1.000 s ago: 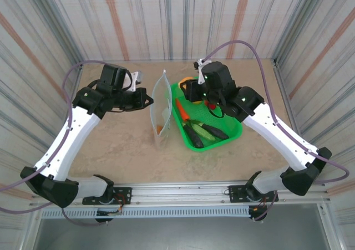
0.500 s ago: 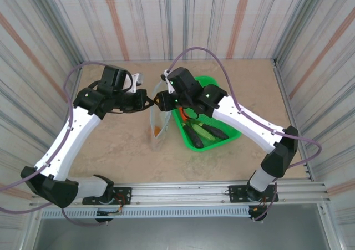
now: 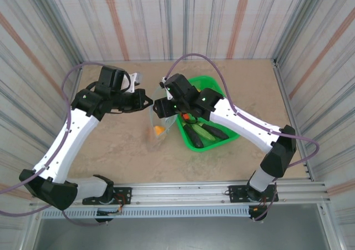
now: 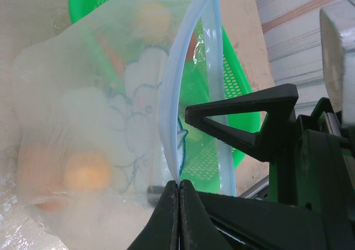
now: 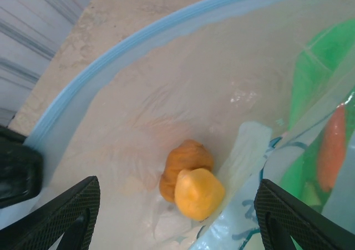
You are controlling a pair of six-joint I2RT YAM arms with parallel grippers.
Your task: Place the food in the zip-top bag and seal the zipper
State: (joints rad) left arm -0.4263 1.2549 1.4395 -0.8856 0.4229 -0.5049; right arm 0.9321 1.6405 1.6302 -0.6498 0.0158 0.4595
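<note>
The clear zip-top bag (image 3: 157, 129) stands open left of the basket. My left gripper (image 4: 178, 184) is shut on the bag's light-blue zipper (image 4: 173, 117) at the near lip, and in the top view the left gripper (image 3: 148, 101) holds that edge up. My right gripper (image 3: 161, 108) hovers over the bag's mouth. In the right wrist view the right gripper (image 5: 177, 205) is open and holds nothing. Under it a yellow fruit (image 5: 198, 193) leans on an orange fruit (image 5: 186, 157) on the bag's bottom. An orange carrot (image 5: 333, 147) shows through the bag wall.
The green mesh basket (image 3: 228, 133) sits right of the bag with dark long pieces (image 3: 208, 131) and other food in it. Striped walls ring the table. Bare tabletop lies in front of the bag and to the far right.
My right arm swung left from over the basket to the bag's mouth, and its jaws opened wider. The left gripper kept its hold on the bag's edge.
</note>
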